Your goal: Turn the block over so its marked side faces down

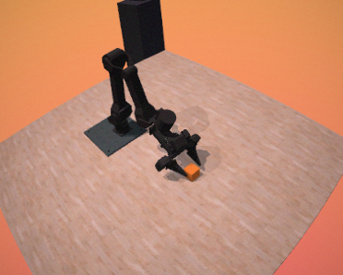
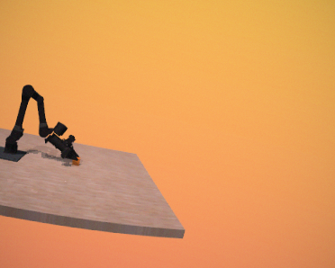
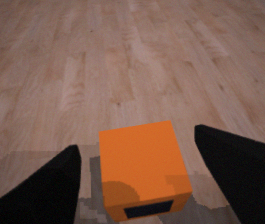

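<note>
I am matt black all over, from my base to my fingertips. My arm (image 1: 127,92) is built of long, squared links joined by rounded, drum-like joint housings, and it rises from a flat, dark grey-green mounting plate (image 1: 110,137) with small fastener dots near its corners. My gripper (image 1: 183,161) ends in two tapered black fingers, wedge-shaped and plain, without markings; no cables show anywhere on me.

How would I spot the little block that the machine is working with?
Find the black arm bolted near the back of the wooden table and follow it down to its gripper. Between the two open fingers sits a small orange block, the only bright thing there, with a dark patch on one side face.
</note>
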Controlling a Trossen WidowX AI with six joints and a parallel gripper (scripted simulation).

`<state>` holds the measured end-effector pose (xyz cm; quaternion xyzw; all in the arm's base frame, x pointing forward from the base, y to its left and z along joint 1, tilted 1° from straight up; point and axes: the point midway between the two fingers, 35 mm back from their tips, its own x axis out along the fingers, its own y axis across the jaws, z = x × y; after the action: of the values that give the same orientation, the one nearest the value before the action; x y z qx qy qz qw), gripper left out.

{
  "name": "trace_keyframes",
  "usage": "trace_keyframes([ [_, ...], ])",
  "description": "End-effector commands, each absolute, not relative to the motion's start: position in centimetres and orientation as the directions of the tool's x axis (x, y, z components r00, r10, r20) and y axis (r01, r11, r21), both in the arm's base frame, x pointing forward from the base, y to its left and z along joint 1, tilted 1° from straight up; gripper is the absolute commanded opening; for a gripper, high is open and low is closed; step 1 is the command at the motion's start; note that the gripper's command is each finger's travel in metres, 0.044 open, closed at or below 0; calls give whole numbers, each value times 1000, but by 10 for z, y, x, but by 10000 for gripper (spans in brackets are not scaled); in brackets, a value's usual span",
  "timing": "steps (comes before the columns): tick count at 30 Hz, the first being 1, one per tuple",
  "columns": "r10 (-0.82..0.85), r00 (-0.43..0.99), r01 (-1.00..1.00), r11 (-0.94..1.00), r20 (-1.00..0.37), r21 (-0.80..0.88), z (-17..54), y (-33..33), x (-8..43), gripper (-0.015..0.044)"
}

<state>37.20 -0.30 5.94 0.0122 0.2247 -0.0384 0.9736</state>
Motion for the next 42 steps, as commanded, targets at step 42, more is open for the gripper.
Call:
trace_keyframes([
  [42, -68, 787, 91, 996, -614, 7, 75, -4, 385, 440],
])
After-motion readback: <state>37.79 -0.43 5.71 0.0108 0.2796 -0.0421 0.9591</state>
